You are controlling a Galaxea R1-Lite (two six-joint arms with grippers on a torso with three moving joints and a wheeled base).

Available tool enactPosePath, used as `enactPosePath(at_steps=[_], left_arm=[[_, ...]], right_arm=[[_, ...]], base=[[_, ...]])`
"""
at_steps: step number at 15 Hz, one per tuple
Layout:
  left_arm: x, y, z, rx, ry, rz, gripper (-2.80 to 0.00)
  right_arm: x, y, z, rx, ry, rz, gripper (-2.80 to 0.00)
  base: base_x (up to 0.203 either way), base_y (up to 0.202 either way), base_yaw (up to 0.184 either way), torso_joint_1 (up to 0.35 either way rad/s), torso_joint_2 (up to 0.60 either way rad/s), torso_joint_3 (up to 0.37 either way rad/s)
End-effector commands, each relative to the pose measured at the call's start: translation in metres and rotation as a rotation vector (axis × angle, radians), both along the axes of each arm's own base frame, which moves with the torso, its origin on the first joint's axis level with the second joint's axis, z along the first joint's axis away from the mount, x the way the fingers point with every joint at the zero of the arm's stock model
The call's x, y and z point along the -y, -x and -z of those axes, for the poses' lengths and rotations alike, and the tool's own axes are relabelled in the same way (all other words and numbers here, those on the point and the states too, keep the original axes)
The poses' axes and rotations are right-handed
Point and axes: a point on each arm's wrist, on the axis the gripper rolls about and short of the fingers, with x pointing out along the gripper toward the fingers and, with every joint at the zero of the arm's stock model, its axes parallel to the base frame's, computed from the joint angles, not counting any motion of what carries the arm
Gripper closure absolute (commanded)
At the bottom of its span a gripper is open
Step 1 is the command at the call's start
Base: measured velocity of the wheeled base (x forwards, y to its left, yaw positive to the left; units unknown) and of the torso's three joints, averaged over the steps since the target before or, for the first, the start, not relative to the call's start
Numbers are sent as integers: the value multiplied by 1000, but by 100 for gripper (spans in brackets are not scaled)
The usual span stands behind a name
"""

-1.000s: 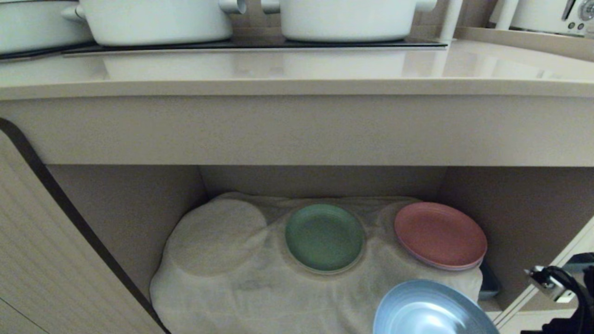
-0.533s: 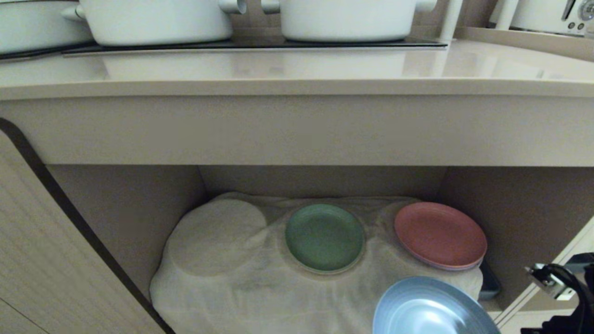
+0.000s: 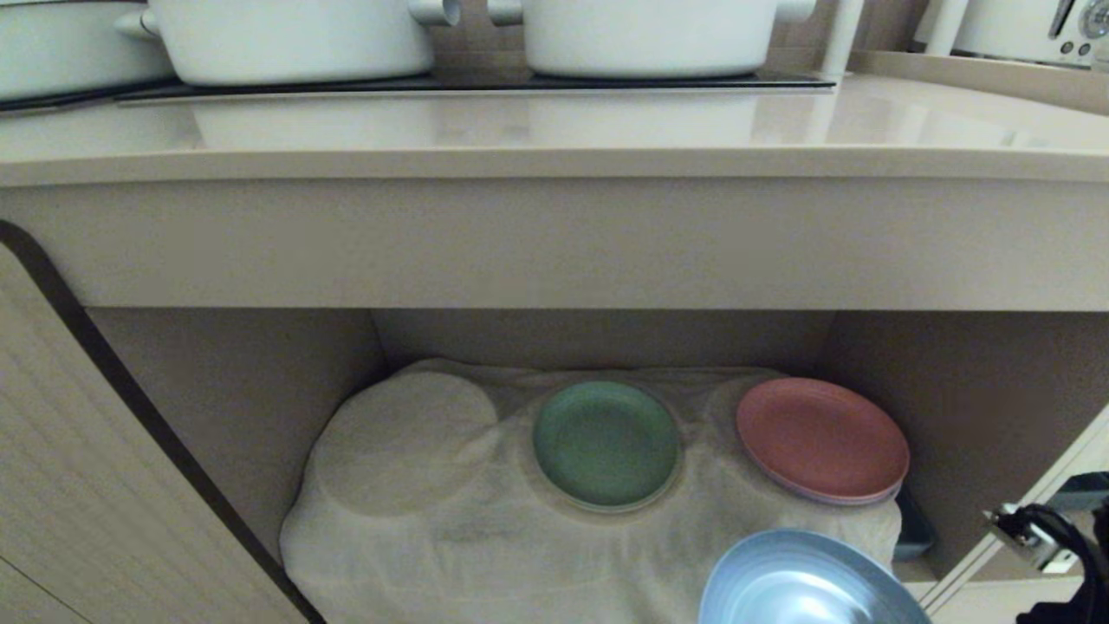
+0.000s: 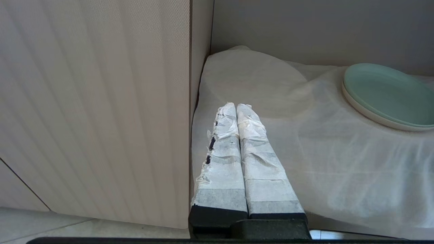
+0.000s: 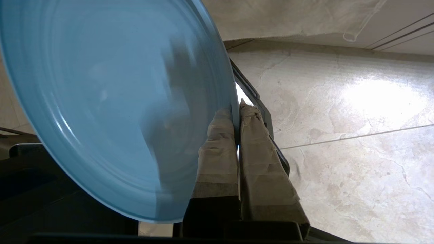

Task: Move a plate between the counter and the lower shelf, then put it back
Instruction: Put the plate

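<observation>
The light-blue plate (image 3: 801,581) hangs tilted in front of the lower shelf (image 3: 450,537), at that shelf's front right corner and above the floor. My right gripper (image 5: 236,110) is shut on the plate (image 5: 112,101), with the rim pinched between the taped fingers. In the head view only part of the right wrist (image 3: 1035,530) shows, at the right edge. The beige counter (image 3: 554,130) runs across above the shelf. My left gripper (image 4: 236,107) is shut and empty, low by the left front of the shelf's white cloth (image 4: 339,162).
A green plate (image 3: 605,444) and a pink plate (image 3: 821,439) lie on the cloth at the back of the shelf. White pots (image 3: 295,39) stand on the black cooktop. An open ribbed cabinet door (image 3: 87,485) flanks the shelf's left side. Beige tile floor (image 5: 356,135) lies below.
The plate and my right wrist have sunk very slightly in the head view. Nothing else differs.
</observation>
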Motion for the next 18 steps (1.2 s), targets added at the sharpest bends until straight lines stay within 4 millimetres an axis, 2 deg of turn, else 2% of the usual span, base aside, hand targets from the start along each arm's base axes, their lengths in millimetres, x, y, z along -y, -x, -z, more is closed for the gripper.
enactPosePath(at_steps=[1, 4, 18], left_arm=[[0, 0, 0, 0, 1, -1, 0], [0, 0, 0, 2, 1, -1, 0], [0, 0, 0, 0, 1, -1, 0]], right_arm=[[0, 3, 0, -2, -1, -1, 0], [1, 10, -1, -26, 5, -3, 0], [1, 6, -7, -2, 0, 1, 0]], base=[[0, 0, 0, 0, 0, 0], [0, 0, 0, 0, 0, 0], [0, 0, 0, 0, 0, 0]])
